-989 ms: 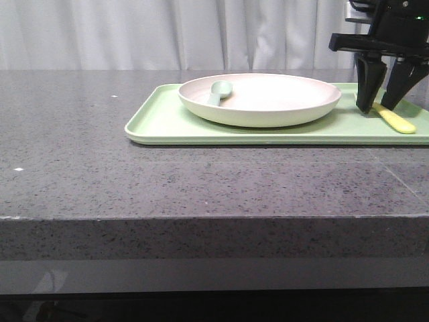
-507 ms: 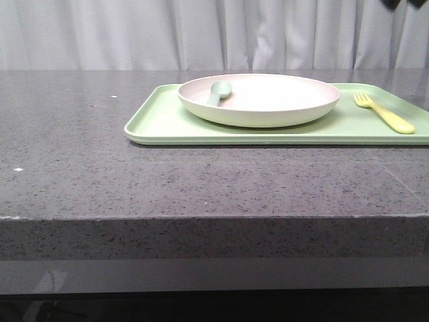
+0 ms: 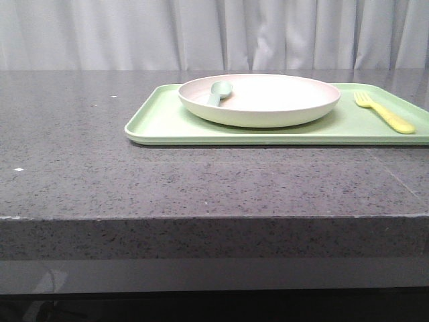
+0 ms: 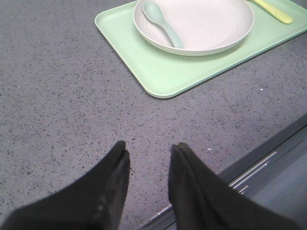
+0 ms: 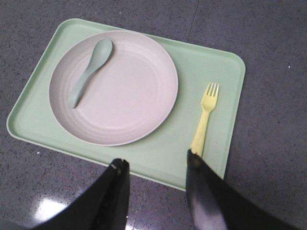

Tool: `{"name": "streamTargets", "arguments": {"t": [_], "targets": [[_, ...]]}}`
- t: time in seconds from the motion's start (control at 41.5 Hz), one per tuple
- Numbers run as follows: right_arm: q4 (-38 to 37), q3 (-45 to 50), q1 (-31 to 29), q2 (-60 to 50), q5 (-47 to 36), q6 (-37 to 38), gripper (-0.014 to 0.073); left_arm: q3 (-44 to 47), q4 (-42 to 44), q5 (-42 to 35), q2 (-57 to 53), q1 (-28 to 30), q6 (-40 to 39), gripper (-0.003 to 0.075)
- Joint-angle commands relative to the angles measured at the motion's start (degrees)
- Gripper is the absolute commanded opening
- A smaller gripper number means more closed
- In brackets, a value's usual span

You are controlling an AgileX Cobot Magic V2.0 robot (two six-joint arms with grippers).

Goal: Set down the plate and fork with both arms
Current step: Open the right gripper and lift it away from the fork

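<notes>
The pinkish-cream plate (image 3: pixel 268 100) sits on the light-green tray (image 3: pixel 161 121), also seen in the left wrist view (image 4: pixel 206 33) and right wrist view (image 5: pixel 124 96). The yellow fork (image 3: pixel 385 113) lies flat on the tray to the right of the plate, also in the right wrist view (image 5: pixel 205 120) and at the edge of the left wrist view (image 4: pixel 273 10). My left gripper (image 4: pixel 147 149) is open and empty over bare counter near the front edge. My right gripper (image 5: pixel 156 162) is open and empty, high above the tray's near edge. Neither gripper shows in the front view.
A grey-green spoon (image 3: pixel 218 90) lies in the plate, also in the right wrist view (image 5: pixel 88 69). The dark speckled counter (image 3: pixel 100 174) surrounds the tray; its front edge (image 4: pixel 249 167) is close to the left gripper. A white curtain hangs behind.
The right gripper was at the fork on the tray one second ago; it let go, rose and left the front view. The fork stays on the tray.
</notes>
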Motion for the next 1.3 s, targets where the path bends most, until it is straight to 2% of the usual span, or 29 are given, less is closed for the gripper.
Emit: {"name": "streamTargets", "arguments": {"t": [0.0, 0.145, 0.265, 0.579, 0.772, 1.085, 1.206, 1.278], "targets": [[-1.4, 7.7, 0.0, -8.1, -8.5, -1.8, 0.0322, -1.5, -1.1, -3.8, -0.1, -0.4, -0.1, 0.0209], [-2.7, 21.6, 0.0, -18.0, -14.1, -2.2, 0.0322, -1.5, -1.1, -3.8, -0.1, -0.4, -0.1, 0.0209], [-2.8, 30.9, 0.0, -26.1, -15.3, -2.2, 0.0322, -1.5, -1.1, -3.8, -0.1, -0.4, -0.1, 0.0209], [-2.8, 46.8, 0.0, -46.8, -15.4, -2.2, 0.0322, -1.5, -1.1, -3.8, -0.1, -0.4, -0.1, 0.0209], [-2.8, 51.1, 0.0, -54.5, -15.6, -2.2, 0.0322, -1.5, -1.1, -3.8, -0.1, -0.4, -0.1, 0.0209], [-2.8, 51.4, 0.0, -55.1, -16.3, -2.2, 0.0322, -1.5, -3.1, -5.5, -0.1, -0.4, -0.1, 0.02], [-2.8, 51.4, 0.0, -55.1, -16.5, -2.2, 0.0269, -1.5, -4.7, -6.3, -0.1, -0.4, -0.1, 0.0114], [-2.8, 51.4, 0.0, -55.1, -16.5, -2.2, 0.0176, -1.5, -5.6, -6.9, -0.1, -0.4, -0.1, 0.0034]]}}
